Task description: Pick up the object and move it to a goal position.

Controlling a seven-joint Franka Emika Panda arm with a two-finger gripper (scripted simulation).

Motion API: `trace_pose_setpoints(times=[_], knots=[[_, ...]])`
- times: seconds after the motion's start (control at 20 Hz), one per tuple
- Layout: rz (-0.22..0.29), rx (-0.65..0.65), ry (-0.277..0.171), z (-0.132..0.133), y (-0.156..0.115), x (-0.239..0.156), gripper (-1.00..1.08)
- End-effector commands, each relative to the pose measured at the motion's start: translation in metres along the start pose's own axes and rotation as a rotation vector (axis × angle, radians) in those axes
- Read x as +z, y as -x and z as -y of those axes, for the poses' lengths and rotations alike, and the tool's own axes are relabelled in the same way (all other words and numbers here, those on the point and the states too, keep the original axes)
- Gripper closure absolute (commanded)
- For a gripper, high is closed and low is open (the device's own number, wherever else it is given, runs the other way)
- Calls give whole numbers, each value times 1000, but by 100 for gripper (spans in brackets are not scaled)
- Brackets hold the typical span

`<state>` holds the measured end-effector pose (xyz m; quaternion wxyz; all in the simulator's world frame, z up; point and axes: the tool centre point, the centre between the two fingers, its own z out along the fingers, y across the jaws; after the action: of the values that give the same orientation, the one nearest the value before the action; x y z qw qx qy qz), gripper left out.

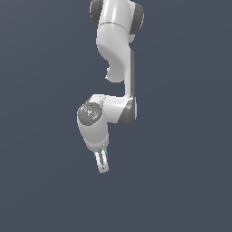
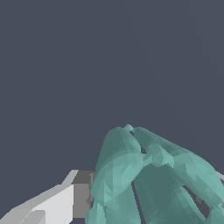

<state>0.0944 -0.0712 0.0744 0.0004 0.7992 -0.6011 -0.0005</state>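
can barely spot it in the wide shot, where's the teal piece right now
The teal piece sits between the fingers of the pincer. In the exterior view it shows only as a thin teal sliver at the arm's lower end; the wrist view shows it close up.

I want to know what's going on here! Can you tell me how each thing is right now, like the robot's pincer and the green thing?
pincer: pointing down, shut on the teal-green piece, a finger pressing one side.
teal-green piece: held between the fingers, filling the lower middle and right of the wrist view; only a thin teal edge shows in the exterior view.
robot arm: bent, reaching down from above.
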Motion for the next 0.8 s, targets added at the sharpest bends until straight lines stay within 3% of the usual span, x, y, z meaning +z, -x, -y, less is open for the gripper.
trace_pose_setpoints(times=[0.0, 0.4, 0.75], knots=[[0, 0, -1, 0, 1, -3, 108], [1, 0, -1, -3, 17, -37, 108], [1, 0, -1, -9, 46, -100, 108]])
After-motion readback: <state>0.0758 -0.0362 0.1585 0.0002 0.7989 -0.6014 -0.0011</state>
